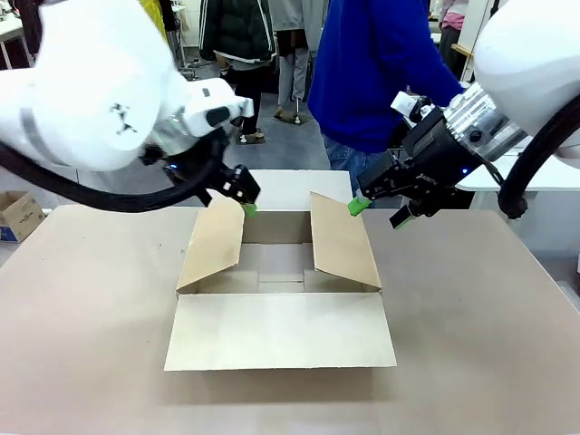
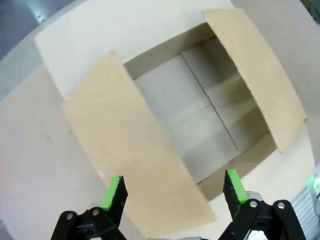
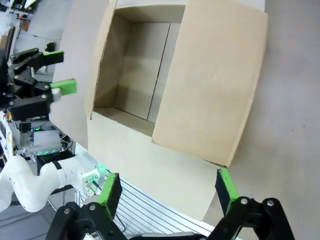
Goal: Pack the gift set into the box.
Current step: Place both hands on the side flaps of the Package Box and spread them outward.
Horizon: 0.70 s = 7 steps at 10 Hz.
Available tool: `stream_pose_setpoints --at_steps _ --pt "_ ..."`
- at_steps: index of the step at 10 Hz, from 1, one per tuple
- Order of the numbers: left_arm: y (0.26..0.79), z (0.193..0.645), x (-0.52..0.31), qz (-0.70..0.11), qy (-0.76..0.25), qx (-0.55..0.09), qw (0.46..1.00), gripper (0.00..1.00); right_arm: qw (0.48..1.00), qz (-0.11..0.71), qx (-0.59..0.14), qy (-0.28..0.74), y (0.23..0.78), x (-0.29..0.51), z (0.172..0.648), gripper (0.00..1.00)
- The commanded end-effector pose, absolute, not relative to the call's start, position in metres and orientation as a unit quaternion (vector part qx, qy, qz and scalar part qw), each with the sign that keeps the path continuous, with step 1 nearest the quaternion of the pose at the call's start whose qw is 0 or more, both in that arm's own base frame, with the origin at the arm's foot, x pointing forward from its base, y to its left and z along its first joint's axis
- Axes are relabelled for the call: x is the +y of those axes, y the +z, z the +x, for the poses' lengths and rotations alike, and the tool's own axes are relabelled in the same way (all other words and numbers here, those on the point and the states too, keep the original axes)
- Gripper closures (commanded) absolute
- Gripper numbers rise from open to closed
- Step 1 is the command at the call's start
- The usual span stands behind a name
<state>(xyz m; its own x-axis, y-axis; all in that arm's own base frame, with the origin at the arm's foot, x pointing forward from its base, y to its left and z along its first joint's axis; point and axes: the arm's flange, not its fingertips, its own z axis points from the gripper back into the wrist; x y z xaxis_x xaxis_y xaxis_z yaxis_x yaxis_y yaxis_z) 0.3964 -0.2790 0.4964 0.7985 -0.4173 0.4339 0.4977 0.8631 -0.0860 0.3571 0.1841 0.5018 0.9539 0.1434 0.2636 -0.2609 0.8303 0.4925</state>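
The box (image 1: pixel 281 331) stands open at the middle of the table, brown cardboard with a bare floor inside. Its near flap lies flat toward me; the two side flaps slant up. My left gripper (image 1: pixel 243 192) hovers open at the top edge of the left flap, which runs between its fingers (image 2: pixel 116 187) in the left wrist view, over the box (image 2: pixel 200 105). My right gripper (image 1: pixel 379 213) hangs open just right of the right flap's top edge, above the box (image 3: pixel 210 75). The right wrist view also catches the left gripper (image 3: pixel 57 70) across the box. The gift set is out of view.
A person in a blue top (image 1: pixel 381 63) stands at the far side of the table behind the box. A small printed carton (image 1: pixel 18 216) sits off the table at the far left. Bare tabletop (image 1: pixel 489 344) lies on both sides of the box.
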Motion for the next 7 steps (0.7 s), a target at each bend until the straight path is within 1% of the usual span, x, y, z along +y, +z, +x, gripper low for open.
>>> stream_pose_setpoints --at_steps 1,3,4,5,6,7 --pt "0.503 0.395 -0.257 -0.114 -0.229 -0.214 0.943 0.00 0.954 0.261 -0.112 0.094 0.502 0.186 0.354 0.00" --pt "0.503 0.395 -0.257 -0.114 -0.229 -0.214 0.943 0.00 0.954 0.261 -0.112 0.094 0.502 0.186 0.354 0.00" --pt "0.498 0.400 -0.277 -0.104 -0.237 -0.204 0.944 0.00 0.954 0.261 -0.112 0.094 0.502 0.186 0.354 0.00" --pt "0.492 0.389 -0.270 -0.045 -0.121 -0.167 0.977 0.00 0.954 0.261 -0.112 0.094 0.502 0.186 0.354 0.00" --pt "0.494 0.385 -0.281 -0.038 -0.107 -0.134 0.984 0.00 0.954 0.261 -0.112 0.094 0.502 0.186 0.354 0.00" --pt "0.495 0.383 -0.293 -0.001 -0.073 -0.101 0.992 0.00 0.954 0.261 -0.112 0.094 0.502 0.186 0.354 0.00"
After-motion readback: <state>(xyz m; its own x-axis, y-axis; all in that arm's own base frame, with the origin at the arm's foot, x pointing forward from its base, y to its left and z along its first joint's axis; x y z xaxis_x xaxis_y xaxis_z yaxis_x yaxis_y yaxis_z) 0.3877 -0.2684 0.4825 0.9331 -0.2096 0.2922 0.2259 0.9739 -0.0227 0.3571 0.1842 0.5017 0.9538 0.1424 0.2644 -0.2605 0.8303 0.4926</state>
